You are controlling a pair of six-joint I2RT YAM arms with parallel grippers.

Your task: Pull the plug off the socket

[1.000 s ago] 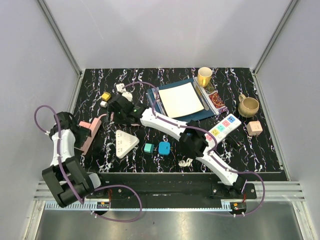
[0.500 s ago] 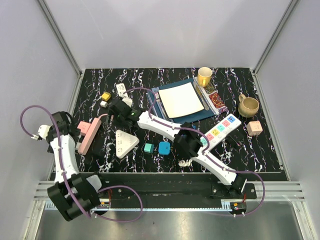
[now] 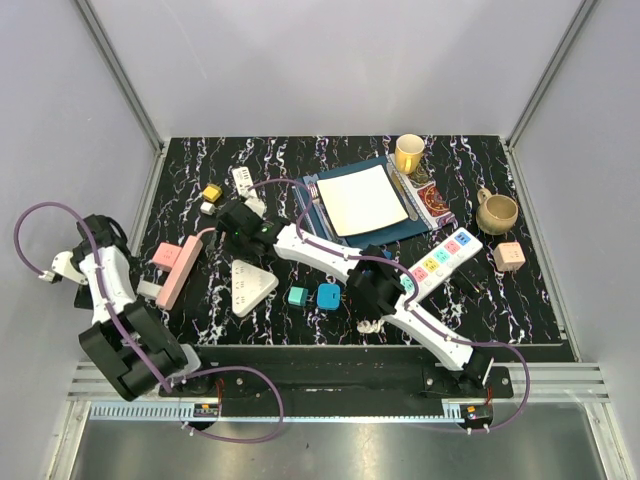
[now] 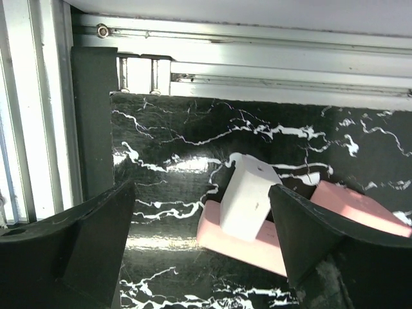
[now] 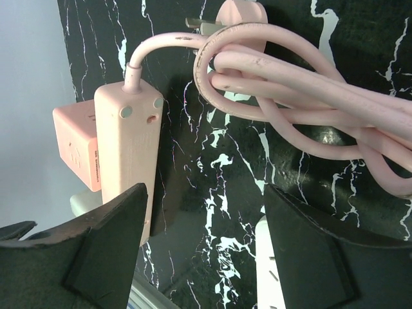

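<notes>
A pink power strip lies at the table's left side, with a pink cube adapter and a white plug seated in it. In the left wrist view the white plug stands on the strip, just ahead of my open, empty left gripper. In the top view the left gripper sits left of the strip, apart from it. My right gripper is open and empty over the strip's coiled pink cable. The right wrist view shows the strip's far end and the gripper.
A white triangular socket lies right of the strip. Two teal blocks, a long white multi-colour strip, a notebook stack, two mugs and small plugs lie around. The left wall rail is close.
My left gripper has drawn back to the left, away from the pink strip, and its cable loop has swung outward. The right arm has lowered slightly. The strip has stayed put.
</notes>
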